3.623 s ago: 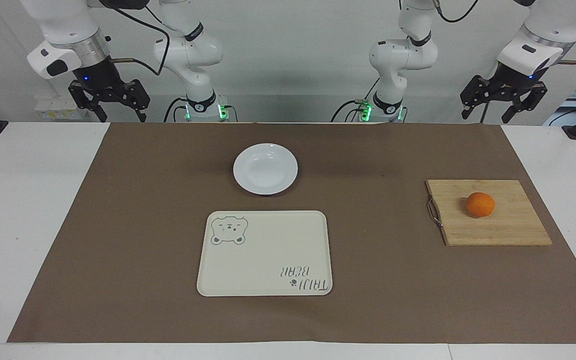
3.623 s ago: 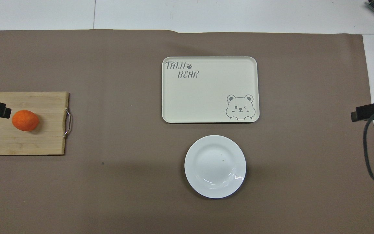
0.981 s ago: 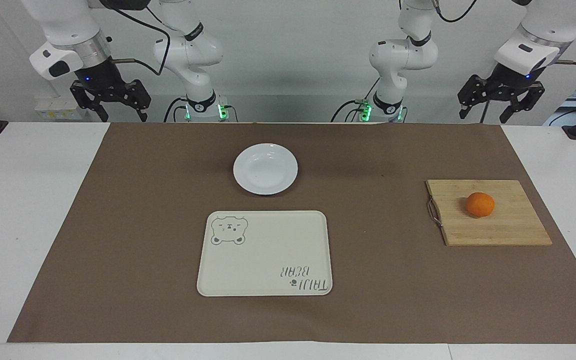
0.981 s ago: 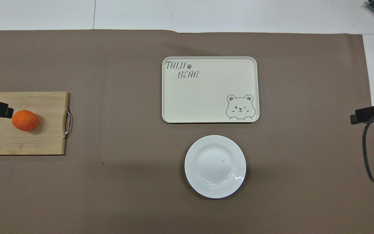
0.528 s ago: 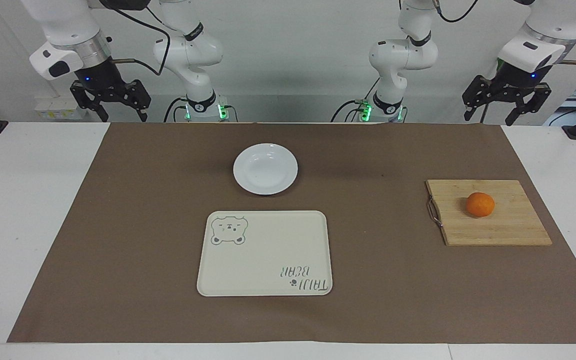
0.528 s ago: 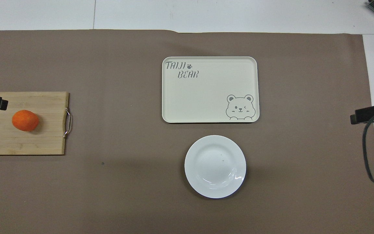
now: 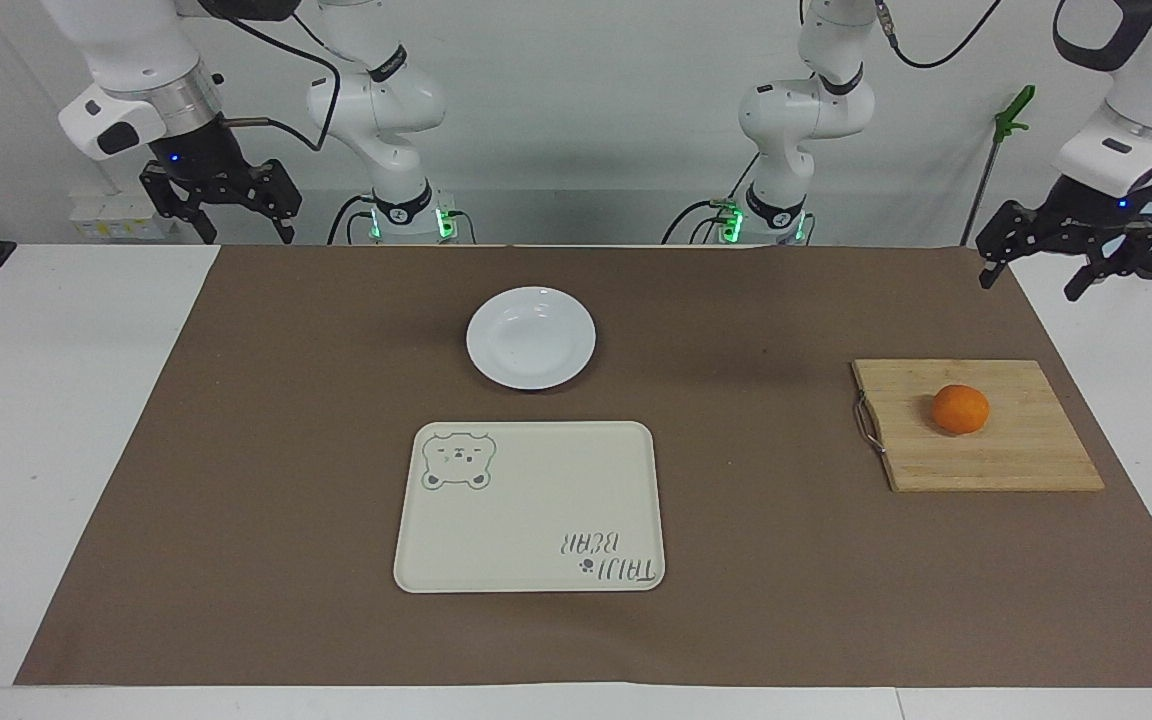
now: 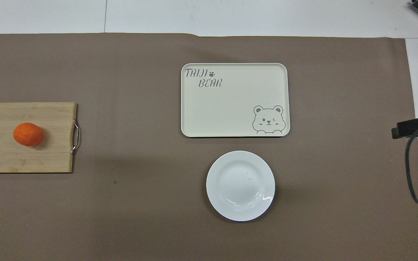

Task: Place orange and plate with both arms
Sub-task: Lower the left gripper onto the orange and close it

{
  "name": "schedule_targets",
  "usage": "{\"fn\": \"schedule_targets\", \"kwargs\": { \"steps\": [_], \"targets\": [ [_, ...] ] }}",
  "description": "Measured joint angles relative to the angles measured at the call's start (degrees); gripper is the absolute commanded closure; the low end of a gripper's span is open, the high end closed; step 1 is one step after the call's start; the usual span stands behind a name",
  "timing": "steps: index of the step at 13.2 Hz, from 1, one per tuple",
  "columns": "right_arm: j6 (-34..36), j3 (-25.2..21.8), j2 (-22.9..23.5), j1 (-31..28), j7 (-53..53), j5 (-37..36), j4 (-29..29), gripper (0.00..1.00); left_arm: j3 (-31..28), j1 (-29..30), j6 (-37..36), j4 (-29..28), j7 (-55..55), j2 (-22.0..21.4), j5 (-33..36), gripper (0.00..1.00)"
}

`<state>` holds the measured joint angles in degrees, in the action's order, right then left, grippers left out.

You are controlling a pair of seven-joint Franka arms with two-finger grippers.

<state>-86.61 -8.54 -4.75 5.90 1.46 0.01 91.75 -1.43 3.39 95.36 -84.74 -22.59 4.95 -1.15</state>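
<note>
The orange (image 7: 960,409) lies on a wooden cutting board (image 7: 1016,462) toward the left arm's end of the table; it also shows in the overhead view (image 8: 28,134). The white plate (image 7: 531,337) sits empty on the brown mat, nearer to the robots than the cream bear tray (image 7: 536,510). My left gripper (image 7: 1028,285) hangs open in the air over the mat's edge, apart from the orange. My right gripper (image 7: 246,236) waits open and raised at the right arm's end. Both are empty.
The cutting board (image 8: 49,159) has a metal handle (image 8: 75,137) on the side toward the plate (image 8: 240,185). The tray (image 8: 230,105) is empty. A brown mat (image 7: 756,560) covers the table's middle, with white table at both ends.
My left gripper has swung outward toward the left arm's end of the table and dropped lower, away from over the orange. The right arm, orange, plate and tray have not moved.
</note>
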Motion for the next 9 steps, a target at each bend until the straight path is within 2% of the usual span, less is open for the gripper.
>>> {"fn": "schedule_targets", "kwargs": {
  "steps": [4,9],
  "targets": [
    [0.0,0.0,0.0,0.0,0.0,0.0,0.0,0.0,-0.06,3.39,6.13,-4.29,-6.38,4.4,-1.37,0.0],
    [0.0,0.0,0.0,0.0,0.0,0.0,0.0,0.0,-0.09,6.13,17.47,-17.81,-10.25,5.19,-1.51,0.0]
  ]
}}
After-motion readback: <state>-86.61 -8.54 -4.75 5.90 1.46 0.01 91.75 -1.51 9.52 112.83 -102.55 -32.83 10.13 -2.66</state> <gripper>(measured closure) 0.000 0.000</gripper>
